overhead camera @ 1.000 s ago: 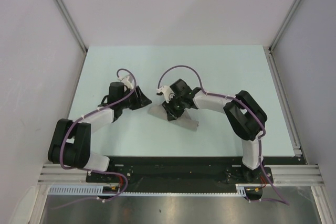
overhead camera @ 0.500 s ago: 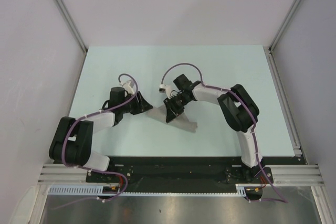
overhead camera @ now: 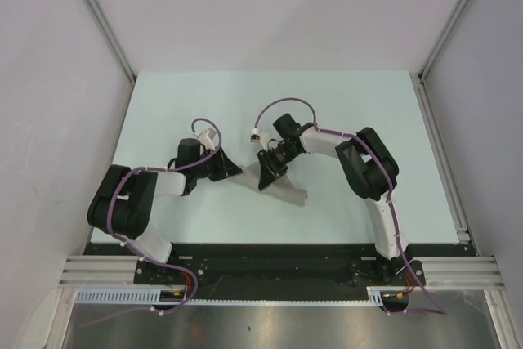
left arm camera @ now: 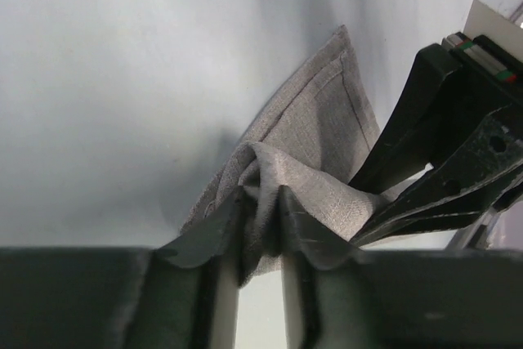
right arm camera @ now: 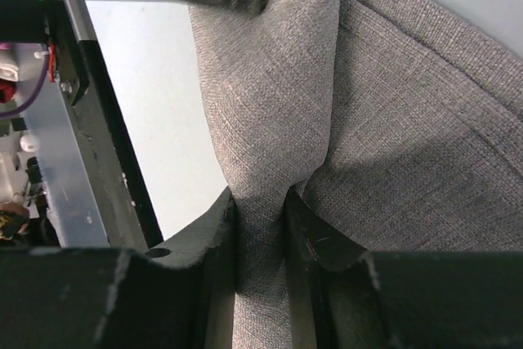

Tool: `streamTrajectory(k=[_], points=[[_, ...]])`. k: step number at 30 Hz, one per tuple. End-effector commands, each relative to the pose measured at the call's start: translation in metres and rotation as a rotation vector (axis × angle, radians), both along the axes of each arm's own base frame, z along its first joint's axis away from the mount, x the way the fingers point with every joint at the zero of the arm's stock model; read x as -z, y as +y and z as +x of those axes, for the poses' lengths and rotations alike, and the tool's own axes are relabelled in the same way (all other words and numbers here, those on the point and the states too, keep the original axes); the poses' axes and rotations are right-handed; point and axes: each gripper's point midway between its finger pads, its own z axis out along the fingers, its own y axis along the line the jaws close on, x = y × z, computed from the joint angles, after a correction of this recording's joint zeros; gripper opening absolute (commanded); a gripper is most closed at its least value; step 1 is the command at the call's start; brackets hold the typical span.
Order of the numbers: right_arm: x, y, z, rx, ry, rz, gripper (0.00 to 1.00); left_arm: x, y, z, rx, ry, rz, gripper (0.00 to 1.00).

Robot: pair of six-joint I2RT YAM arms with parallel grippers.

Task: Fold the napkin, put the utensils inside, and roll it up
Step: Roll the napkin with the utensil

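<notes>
The grey-beige napkin (overhead camera: pixel 288 190) lies bunched near the middle of the table, between the two grippers. My left gripper (overhead camera: pixel 236 171) is at its left end, and in the left wrist view the gripper (left arm camera: pixel 260 220) is shut on a raised fold of the napkin (left arm camera: pixel 320 128). My right gripper (overhead camera: pixel 266 176) comes in from the right. In the right wrist view this gripper (right arm camera: pixel 261 220) pinches a narrow gathered band of the napkin (right arm camera: pixel 409 120). The two grippers are close together, almost touching. The utensils are hidden or out of view.
The pale green table (overhead camera: pixel 343 112) is bounded by metal rails at the left (overhead camera: pixel 122 128) and right (overhead camera: pixel 441 161). The arm bases sit on the black strip at the near edge (overhead camera: pixel 270 255). The right gripper's black fingers (left arm camera: pixel 433 161) crowd the right of the left wrist view.
The left arm has moved lower and slightly right with its gripper staying at the napkin's left end, and its jaws have narrowed onto the fold. The right gripper edged slightly left, still gripping.
</notes>
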Motion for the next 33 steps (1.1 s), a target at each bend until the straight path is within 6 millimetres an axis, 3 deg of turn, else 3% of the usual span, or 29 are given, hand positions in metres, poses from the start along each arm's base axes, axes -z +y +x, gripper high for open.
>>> streamTrajectory(k=[1,4,5,7,11,16,19,24,33], points=[[0.024,-0.008,-0.008,-0.003,0.05,-0.068,0.33,-0.009,-0.011,0.008,0.025,-0.039,-0.046,0.19],[0.009,-0.009,0.007,0.049,-0.019,-0.072,0.42,-0.007,-0.009,0.01,0.01,-0.019,-0.035,0.02],[-0.005,-0.008,0.013,0.067,-0.057,-0.066,0.45,-0.007,-0.008,0.013,0.003,-0.02,-0.027,0.0],[-0.016,-0.01,0.024,0.103,-0.128,-0.075,0.51,-0.002,-0.006,0.011,-0.008,0.012,-0.013,0.0],[-0.065,-0.012,0.048,0.209,-0.361,-0.072,0.56,0.001,-0.006,0.015,-0.017,0.046,-0.006,0.0],[-0.089,-0.009,0.054,0.255,-0.672,-0.148,0.63,0.005,-0.007,0.018,-0.022,0.07,-0.006,0.0],[-0.087,-0.004,0.04,0.218,-0.765,-0.169,0.66,0.005,-0.008,0.022,-0.023,0.077,-0.006,0.0],[-0.07,0.005,0.022,0.149,-0.776,-0.181,0.66,0.009,-0.008,0.025,-0.025,0.091,0.005,0.0],[-0.033,0.011,0.015,0.084,-0.722,-0.22,0.64,0.007,-0.009,0.028,-0.024,0.086,0.006,0.0]])
